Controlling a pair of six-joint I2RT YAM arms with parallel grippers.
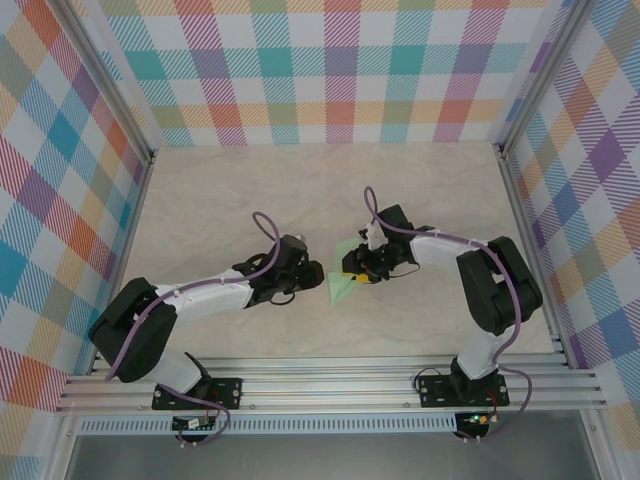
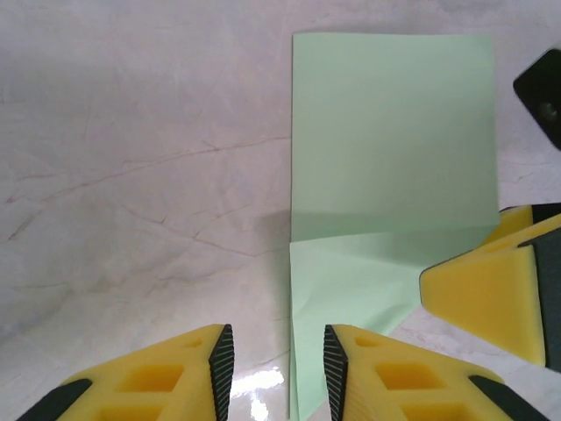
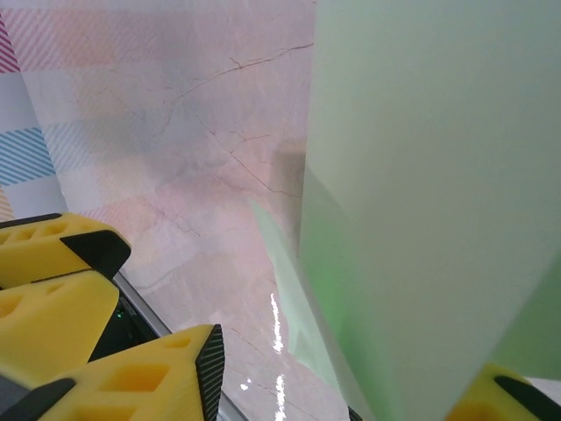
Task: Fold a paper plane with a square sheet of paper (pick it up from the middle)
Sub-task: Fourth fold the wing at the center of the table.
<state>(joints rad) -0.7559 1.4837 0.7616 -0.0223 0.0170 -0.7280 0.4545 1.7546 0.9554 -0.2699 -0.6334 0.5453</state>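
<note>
Left hand (image 2: 279, 355) is hanging close over the worktop (image 2: 131, 175) with its fingers standing apart and gripping nothing; bare marbled surface is showing between them. Right hand (image 3: 351, 381) is also standing parted, its fingers straddling a raised flap of the square sheet of paper (image 2: 390, 132) with a gap far wider than the paper. That sheet is lying at mid-worktop between both hands, creased across, one part lifting off the surface. One yellow right finger (image 2: 478, 294) is overlapping the sheet's corner.
</note>
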